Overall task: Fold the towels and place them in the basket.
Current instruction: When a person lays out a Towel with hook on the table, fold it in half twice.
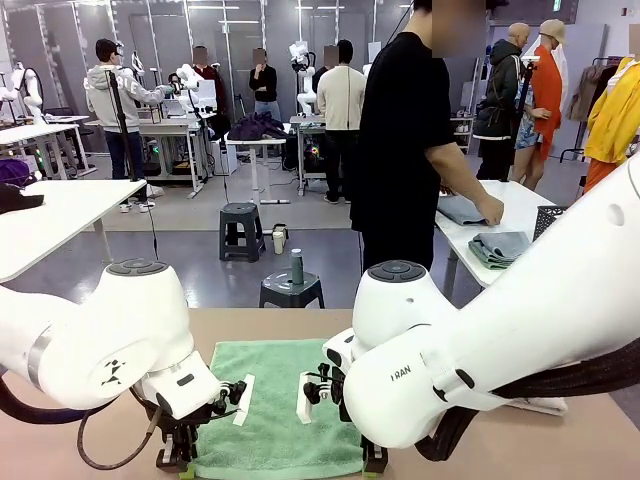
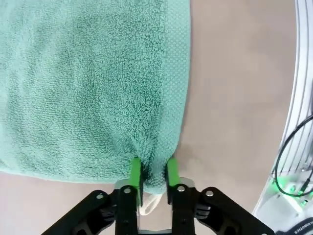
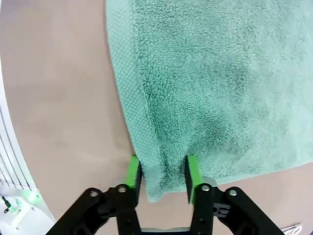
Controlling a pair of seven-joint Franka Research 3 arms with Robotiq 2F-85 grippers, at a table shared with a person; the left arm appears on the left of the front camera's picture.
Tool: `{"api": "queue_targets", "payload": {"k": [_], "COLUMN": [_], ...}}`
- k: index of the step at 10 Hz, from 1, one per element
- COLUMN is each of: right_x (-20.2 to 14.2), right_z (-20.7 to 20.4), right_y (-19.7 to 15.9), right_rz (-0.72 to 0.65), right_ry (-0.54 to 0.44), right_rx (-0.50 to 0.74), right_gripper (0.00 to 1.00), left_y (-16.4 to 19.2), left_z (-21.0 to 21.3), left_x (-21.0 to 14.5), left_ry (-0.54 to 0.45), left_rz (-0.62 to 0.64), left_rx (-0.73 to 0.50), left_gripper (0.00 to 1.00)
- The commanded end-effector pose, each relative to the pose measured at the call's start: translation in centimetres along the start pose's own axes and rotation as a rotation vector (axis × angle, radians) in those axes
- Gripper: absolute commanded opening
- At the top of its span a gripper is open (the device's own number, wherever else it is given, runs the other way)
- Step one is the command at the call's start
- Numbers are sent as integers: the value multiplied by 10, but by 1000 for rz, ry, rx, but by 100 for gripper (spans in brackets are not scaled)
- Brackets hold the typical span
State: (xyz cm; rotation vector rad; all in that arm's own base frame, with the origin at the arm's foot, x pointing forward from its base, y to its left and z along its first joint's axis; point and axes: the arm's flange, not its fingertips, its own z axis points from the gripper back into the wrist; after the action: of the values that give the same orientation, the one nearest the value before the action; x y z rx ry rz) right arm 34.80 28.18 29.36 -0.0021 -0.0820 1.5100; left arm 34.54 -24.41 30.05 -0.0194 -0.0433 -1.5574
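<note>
Left gripper (image 2: 152,177) closing on one near corner of the green towel (image 2: 88,83), terry bunching in its grip, right gripper (image 3: 162,180) closing on the other near corner, towel spread flat on the tan table (image 2: 234,88), between both arms, at the robot's edge

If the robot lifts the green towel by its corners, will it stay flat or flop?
Probably floppy: the green towel bunches into soft creases where the left end effector closes on its corner. Its fluffy loops likely keep it from slipping. The middle would probably sag between that and the right end effector.
</note>
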Motion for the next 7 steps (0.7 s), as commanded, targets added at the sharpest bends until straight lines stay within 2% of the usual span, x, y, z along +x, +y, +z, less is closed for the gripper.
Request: {"api": "queue_targets", "payload": {"k": [1, 2, 4, 7], "right_x": [-4, -4, -4, -4], "right_z": [4, 3, 5, 28], "right_y": [-4, -4, -5, -5], "right_rz": [-6, -7, -13, -28], "right_ry": [-3, -4, -3, -38], "right_rx": [37, 43, 47, 55], "right_gripper": [4, 0, 0, 0], "left_y": [-47, -46, -46, -41], "left_z": [-19, -18, -16, -1], "left_x": [-30, -31, -31, -28], "left_ry": [31, 27, 27, -5], "left_rz": [0, 0, -1, 1], "left_rx": [6, 6, 5, 12], "left_gripper": [0, 0, 0, 0]}}
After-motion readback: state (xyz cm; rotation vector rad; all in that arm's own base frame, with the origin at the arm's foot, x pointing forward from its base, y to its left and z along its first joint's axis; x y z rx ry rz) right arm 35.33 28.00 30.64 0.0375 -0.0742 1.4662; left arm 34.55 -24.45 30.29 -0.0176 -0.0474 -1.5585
